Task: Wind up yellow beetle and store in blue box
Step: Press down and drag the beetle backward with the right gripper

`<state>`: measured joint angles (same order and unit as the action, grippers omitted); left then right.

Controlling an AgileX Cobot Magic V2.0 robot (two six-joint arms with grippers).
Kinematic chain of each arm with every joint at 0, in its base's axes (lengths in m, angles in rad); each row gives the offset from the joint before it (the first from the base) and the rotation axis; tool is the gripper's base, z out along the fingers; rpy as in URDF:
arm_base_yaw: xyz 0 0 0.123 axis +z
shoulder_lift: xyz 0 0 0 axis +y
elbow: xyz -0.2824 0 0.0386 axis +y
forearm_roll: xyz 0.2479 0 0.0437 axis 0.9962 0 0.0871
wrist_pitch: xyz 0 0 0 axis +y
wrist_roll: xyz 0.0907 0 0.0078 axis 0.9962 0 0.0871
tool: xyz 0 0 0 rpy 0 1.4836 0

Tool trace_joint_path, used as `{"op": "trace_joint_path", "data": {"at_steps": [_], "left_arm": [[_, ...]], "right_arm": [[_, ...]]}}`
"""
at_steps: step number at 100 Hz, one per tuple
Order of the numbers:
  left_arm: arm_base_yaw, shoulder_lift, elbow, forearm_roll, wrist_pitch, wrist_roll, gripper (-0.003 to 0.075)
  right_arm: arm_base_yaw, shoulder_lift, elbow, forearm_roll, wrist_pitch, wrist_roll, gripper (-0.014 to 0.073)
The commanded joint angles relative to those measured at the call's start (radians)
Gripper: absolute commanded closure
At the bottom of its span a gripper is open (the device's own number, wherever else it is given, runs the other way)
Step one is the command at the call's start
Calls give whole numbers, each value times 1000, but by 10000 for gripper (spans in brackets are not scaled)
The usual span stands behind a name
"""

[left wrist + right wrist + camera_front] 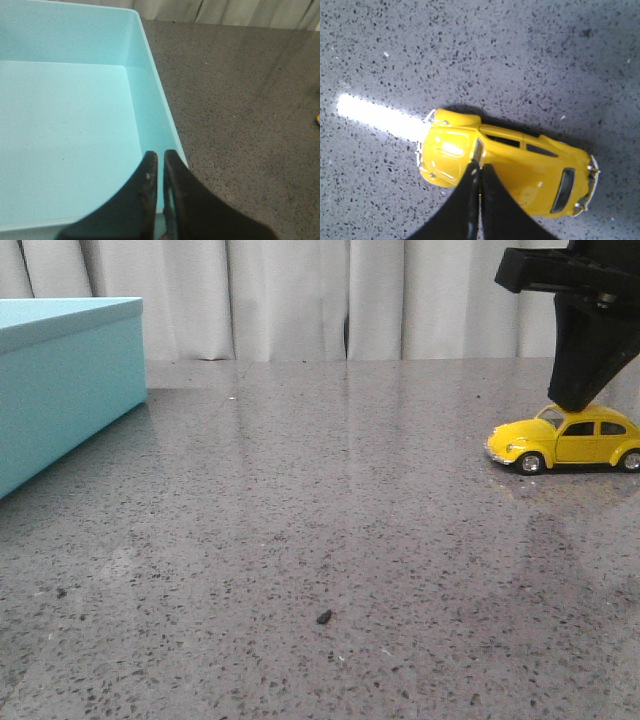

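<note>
At right edge of front view: right gripper (575,403) on yellow beetle (565,439) roof.
Its fingers pressed together, tips touching the roof, nothing grasped. Left gripper (160,162) likewise clenched, empty, over the open blue box (150,80). Beetle stands on the grey table (330,540), well apart from the box.

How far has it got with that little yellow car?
Early on. The yellow beetle stands on its wheels on the table, far from the blue box, which is open and holds nothing. The right gripper, shut, sits at its roof. The left gripper hangs shut over the box. Storing remains.
</note>
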<state>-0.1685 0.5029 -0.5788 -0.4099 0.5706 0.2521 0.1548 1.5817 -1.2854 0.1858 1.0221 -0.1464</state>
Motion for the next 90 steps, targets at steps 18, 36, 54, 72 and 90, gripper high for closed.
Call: {"op": "trace_joint_path", "data": {"at_steps": [18, 36, 54, 72, 90], "left_arm": [[1, 10, -38, -21, -60, 2, 739], [1, 10, -38, -21, -60, 2, 739], [1, 10, -38, -21, -60, 2, 739], [1, 10, -38, -23, -60, 2, 739], [1, 10, -38, -23, -60, 2, 739]], "right_arm": [[1, -26, -22, -20, -32, 2, 643], [1, -26, -22, -30, -32, 4, 643], [1, -26, -22, -35, -30, 4, 643], [-7, -26, -22, -41, -26, 4, 643], [-58, -26, -22, -44, -18, 4, 643]]}}
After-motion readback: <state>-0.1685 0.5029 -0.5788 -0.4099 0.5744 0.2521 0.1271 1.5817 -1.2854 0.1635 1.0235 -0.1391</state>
